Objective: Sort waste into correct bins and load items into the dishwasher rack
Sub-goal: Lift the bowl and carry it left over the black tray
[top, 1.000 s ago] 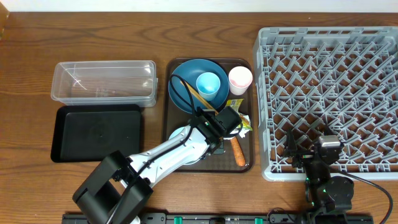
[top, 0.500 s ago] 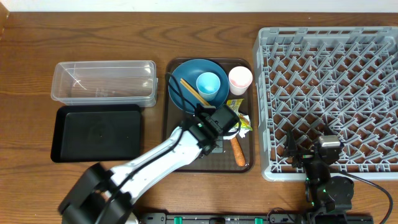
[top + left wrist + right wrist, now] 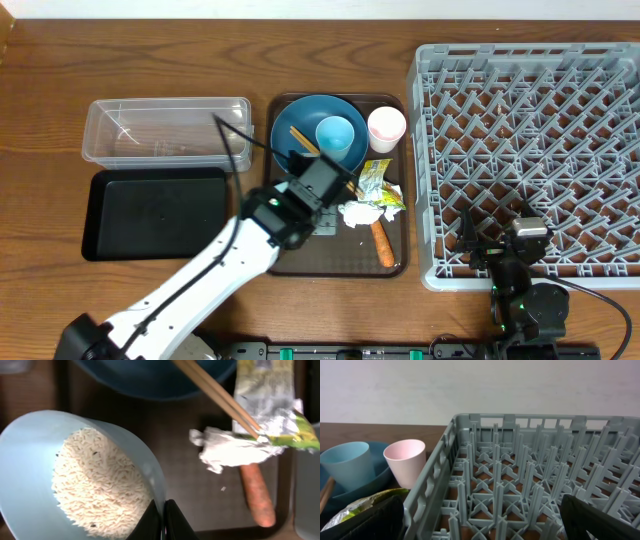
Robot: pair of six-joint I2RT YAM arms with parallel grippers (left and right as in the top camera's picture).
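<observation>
The grey dishwasher rack (image 3: 530,150) fills the right of the table. The right gripper (image 3: 480,517) hangs over its 6 o'clock edge, jaws spread wide with nothing between them. At centre sits the brown serving tray (image 3: 350,255). At its 9 o'clock lie the clear tub (image 3: 165,130) and, below that, the black tray (image 3: 155,212). The dark-blue plate (image 3: 310,108) takes the serving tray's 12 o'clock end and carries the light-blue cup (image 3: 335,133). The pink cup (image 3: 386,127) stands just beside it at 3 o'clock.

The left gripper (image 3: 162,510) is clamped on the rim of the pale-blue bowl (image 3: 25,460), which spreads away at 10 o'clock from the fingers and holds rice (image 3: 95,485). The chopsticks (image 3: 215,395) run 10 to 4 o'clock and end over the napkin (image 3: 225,450). The orange stick (image 3: 257,495) pokes out from under the napkin, lying 11 to 5. The wrapper (image 3: 260,385) sits at the napkin's 12 o'clock.
</observation>
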